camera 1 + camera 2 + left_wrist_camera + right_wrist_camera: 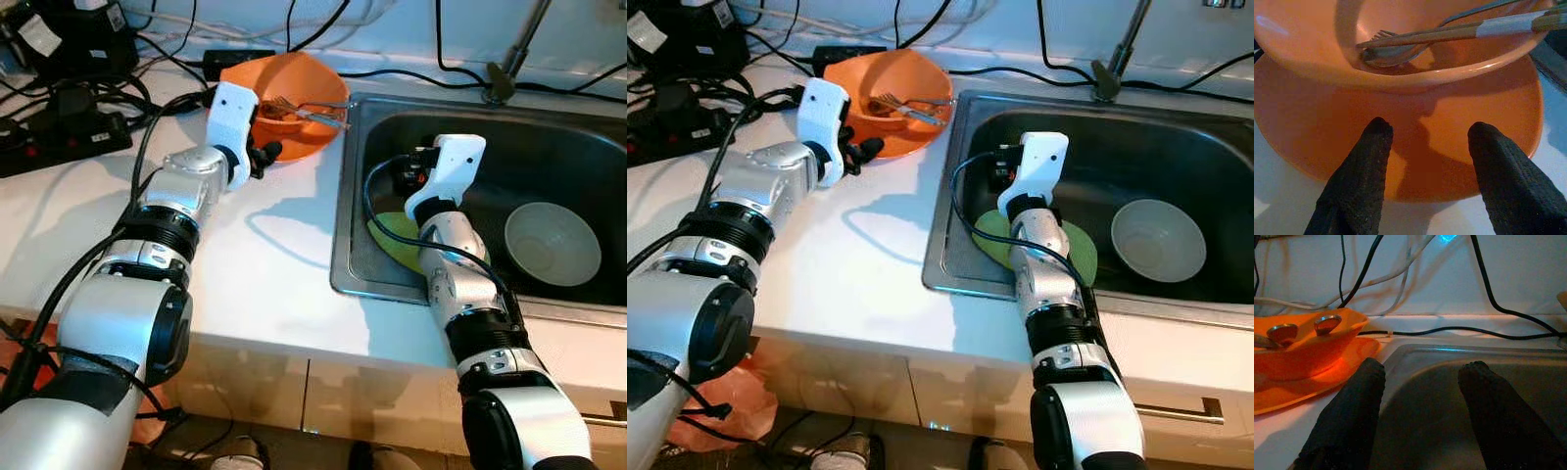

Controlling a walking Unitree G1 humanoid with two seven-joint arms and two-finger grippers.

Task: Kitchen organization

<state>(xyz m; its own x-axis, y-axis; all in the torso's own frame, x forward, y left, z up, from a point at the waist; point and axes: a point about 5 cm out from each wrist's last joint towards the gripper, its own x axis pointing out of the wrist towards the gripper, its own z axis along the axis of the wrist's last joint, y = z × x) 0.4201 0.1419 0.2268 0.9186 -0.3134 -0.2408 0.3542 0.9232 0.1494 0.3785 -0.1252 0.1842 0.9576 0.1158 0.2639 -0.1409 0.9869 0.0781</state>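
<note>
White countertop [265, 264] beside a steel sink [392, 127]. An orange bowl [294, 83] sits on an orange plate [1415, 161] at the counter's rear, holding a fork [284, 105], a spoon [1388, 55] and what seem to be chopsticks [1449, 33]. Left gripper [1427, 147], fingers spread, hovers over the plate's rim. Right gripper [1420, 377], fingers apart, hangs empty above the sink, which holds 1 green plate [989, 235] and 1 pale bowl [552, 242].

Home kitchen. Steel sink [364, 186] set in white counter [255, 264], right half of frame; tap base [500, 83] at upper right. Grey bowl [552, 243] and green plate [392, 235] in basin. Orange bowl [284, 93] with fork [304, 106] at upper centre. Power strip [64, 137], black cables [157, 49] at upper left. Cabinet fronts [294, 392] along bottom.
</note>
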